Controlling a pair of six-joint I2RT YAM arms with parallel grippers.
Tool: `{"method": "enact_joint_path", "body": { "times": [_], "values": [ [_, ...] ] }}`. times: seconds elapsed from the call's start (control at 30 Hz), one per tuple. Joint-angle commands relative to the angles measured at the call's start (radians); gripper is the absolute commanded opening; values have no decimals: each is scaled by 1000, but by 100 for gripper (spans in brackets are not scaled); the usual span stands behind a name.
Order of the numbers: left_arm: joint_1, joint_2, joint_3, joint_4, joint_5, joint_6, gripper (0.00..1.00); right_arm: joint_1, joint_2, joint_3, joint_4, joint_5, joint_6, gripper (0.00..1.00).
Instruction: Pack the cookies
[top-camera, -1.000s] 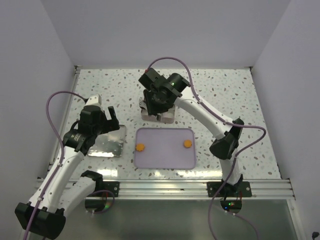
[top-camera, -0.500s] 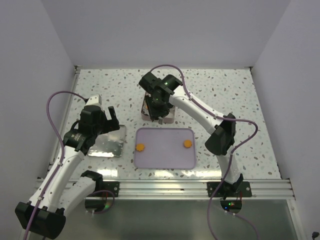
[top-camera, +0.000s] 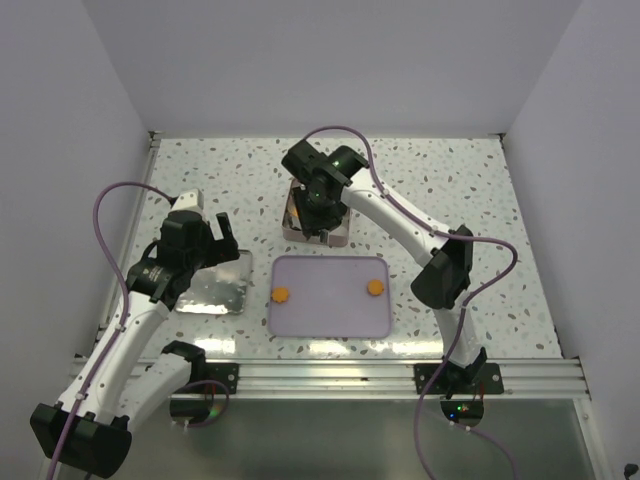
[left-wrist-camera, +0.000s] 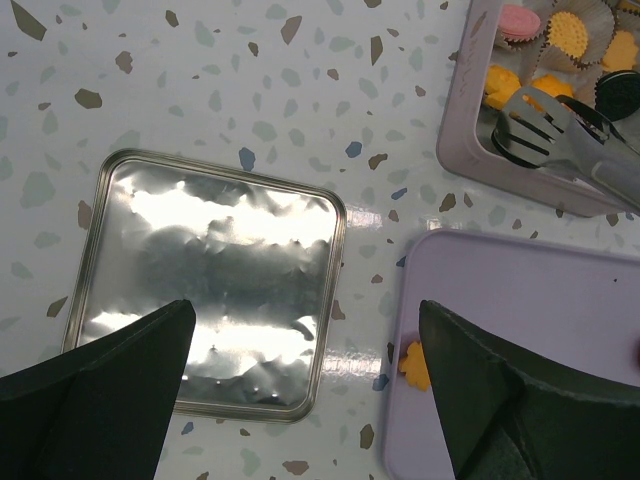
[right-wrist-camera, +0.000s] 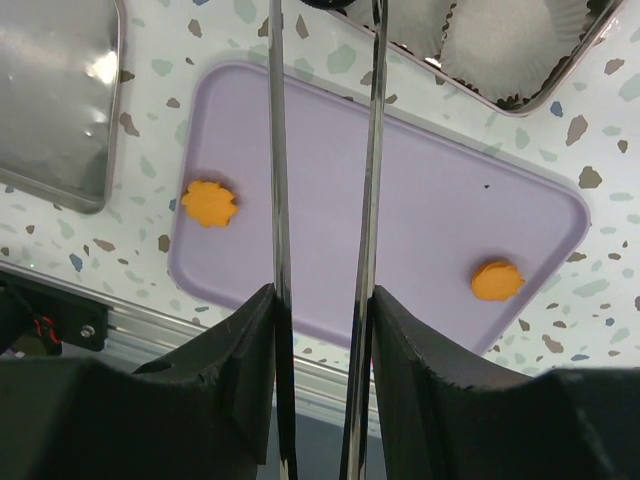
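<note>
1. The square tin (left-wrist-camera: 458, 140) sits on the speckled table (top-camera: 450, 180), just beyond the far edge of the lavender tray (top-camera: 330, 320). Its compartments are lined with white fluted paper cups (right-wrist-camera: 510, 40).
2. We read the tin's contents from the left wrist view. There is a pink cookie (left-wrist-camera: 517, 20), a yellow-orange cookie (left-wrist-camera: 567, 30) in a fluted cup, a black cookie (left-wrist-camera: 620, 95) and two orange cookies (left-wrist-camera: 500, 85) side by side. The rest of the tin is out of frame or under the arm.
3. The tray holds two pieces lying flat and well apart. The left orange cookie (top-camera: 281, 294) is near the tray's left edge, and the right orange cookie (top-camera: 375, 288) is near its right edge.
4. The square metal lid (left-wrist-camera: 205, 310) lies flat on the table just left of the tray, with a narrow strip of table between them.
5. The right gripper (right-wrist-camera: 322, 295) is clamped on metal tongs (right-wrist-camera: 278, 150), its fingers pressing the two arms from outside. The arms stand apart with a gap between them. The tongs' slotted head is over the tin, beside the two orange cookies and the black cookie. We cannot tell whether anything is pinched at the tips.
6. The left gripper (left-wrist-camera: 307, 310) hangs above the lid's right edge, fingers spread wide, grasping nothing.
</note>
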Motion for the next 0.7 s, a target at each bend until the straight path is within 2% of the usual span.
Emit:
{"method": "enact_joint_path", "body": {
  "times": [0.0, 0.2, 0.43, 0.67],
  "values": [
    [4, -3, 3, 28, -13, -2, 100, -6, -13, 53, -109, -14, -17, 41],
    [4, -5, 3, 28, -13, -2, 100, -7, -11, 67, -89, -34, -8, 43],
    [3, -8, 0, 28, -11, -2, 100, -6, -8, 70, -78, -38, -7, 49],
    [3, -5, 2, 28, -5, 0, 100, -6, -19, 76, -76, -34, 3, 49]
  ]
}}
